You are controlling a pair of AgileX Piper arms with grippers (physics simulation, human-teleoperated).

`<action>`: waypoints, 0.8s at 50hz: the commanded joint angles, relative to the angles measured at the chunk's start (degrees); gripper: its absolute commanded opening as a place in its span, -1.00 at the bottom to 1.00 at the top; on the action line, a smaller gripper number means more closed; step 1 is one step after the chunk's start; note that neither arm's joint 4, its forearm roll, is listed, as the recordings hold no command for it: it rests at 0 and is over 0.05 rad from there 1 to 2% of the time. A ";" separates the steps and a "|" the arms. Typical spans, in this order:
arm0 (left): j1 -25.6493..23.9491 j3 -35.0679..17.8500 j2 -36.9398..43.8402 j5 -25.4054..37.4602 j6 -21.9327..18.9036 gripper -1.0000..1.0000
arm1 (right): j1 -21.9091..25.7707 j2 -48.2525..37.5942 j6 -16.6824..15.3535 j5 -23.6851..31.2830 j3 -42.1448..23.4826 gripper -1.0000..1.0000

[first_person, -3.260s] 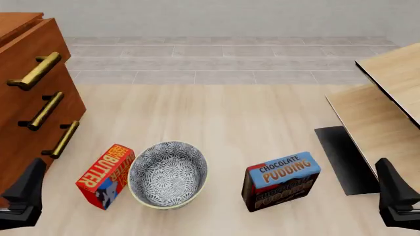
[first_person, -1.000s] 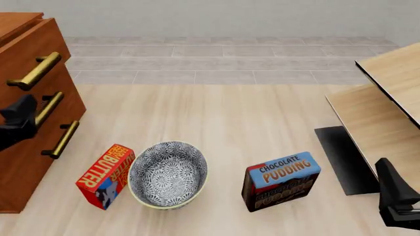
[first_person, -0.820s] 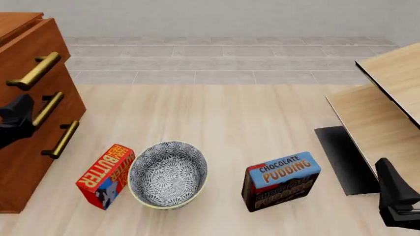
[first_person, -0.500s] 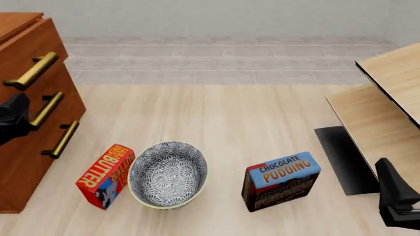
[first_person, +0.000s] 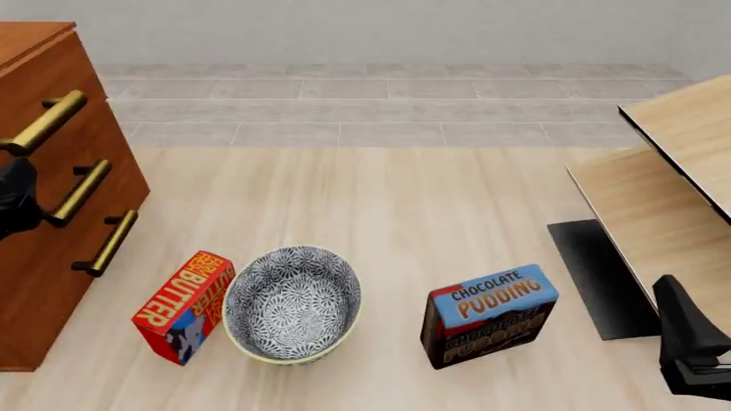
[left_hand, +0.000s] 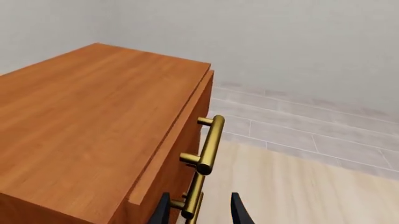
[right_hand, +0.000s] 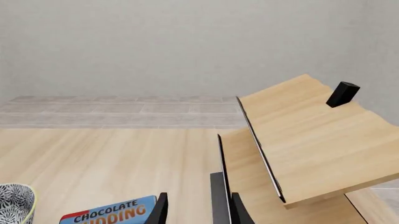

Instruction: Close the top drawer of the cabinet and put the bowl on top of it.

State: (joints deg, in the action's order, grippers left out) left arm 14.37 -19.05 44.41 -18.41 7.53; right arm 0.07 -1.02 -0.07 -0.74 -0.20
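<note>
Now the cabinet [first_person: 46, 197] fills the left edge of the front frame, its top drawer [first_person: 57, 103] close to flush with the two fronts below; the left wrist view shows a thin lip of the drawer front standing just proud under the cabinet top. The left gripper [first_person: 16, 199] sits at the far left edge, against the cabinet face between the top handle [first_person: 44, 123] and the middle handle [first_person: 78, 192]. In its wrist view the jaws are apart, one fingertip [left_hand: 163, 211] on each side of the middle handle, not clamped on anything. The bowl [first_person: 293, 303] stands upright on the table [first_person: 377, 197] in the lower centre of the front frame, touching or just beside the butter box [first_person: 183, 306] on its left; the pudding box [first_person: 489, 314] is well apart to its right. The right gripper [first_person: 690, 353] rests at the lower right corner, jaws apart and empty.
</note>
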 commanded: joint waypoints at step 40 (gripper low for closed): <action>0.95 -4.56 -1.25 5.58 -1.63 1.00 | -0.05 0.25 0.04 0.21 0.02 1.00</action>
State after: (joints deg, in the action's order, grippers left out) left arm 16.49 -22.00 45.60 -15.17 7.28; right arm 0.08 -1.02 -0.07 -0.74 -0.20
